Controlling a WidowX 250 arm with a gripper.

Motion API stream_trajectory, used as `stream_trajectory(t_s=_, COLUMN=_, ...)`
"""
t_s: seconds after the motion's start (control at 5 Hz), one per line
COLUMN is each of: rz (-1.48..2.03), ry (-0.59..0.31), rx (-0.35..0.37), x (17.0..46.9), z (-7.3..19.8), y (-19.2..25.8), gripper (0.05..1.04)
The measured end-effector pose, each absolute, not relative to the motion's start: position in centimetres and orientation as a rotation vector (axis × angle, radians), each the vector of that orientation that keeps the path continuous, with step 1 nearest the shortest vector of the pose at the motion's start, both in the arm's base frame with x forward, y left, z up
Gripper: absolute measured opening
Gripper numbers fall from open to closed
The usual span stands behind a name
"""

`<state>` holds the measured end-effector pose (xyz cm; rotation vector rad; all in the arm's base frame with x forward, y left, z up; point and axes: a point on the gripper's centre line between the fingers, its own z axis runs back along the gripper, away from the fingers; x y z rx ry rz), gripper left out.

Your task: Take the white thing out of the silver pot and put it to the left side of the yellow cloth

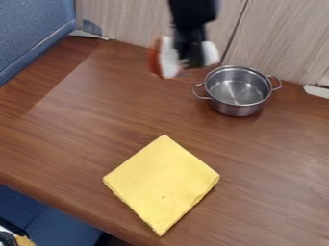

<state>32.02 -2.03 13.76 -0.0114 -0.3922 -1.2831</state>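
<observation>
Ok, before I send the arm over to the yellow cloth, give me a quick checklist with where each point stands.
1. White thing out of the silver pot: ok, it is up in the gripper.
2. Firmness of the grip: cannot tell.
3. White thing at its drop spot beside the yellow cloth: not ok, it is near the table's far edge, beyond the cloth.
4. Pot upright: ok, it stands on its base on the table.
5. Cloth spread flat: ok, one corner points toward the far edge.
</observation>
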Motion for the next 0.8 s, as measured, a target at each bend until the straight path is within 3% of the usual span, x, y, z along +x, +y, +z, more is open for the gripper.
stream_trajectory(t_s=0.2, rz=-1.217, ry=-0.386, rx=0.019, x=29.4, z=13.5, y=0.0, gripper=0.226)
stream_trajectory(t_s=0.8, rz=-1.020, ry=-0.222, rx=0.013, x=23.0, z=7.2, y=6.3, gripper=0.226)
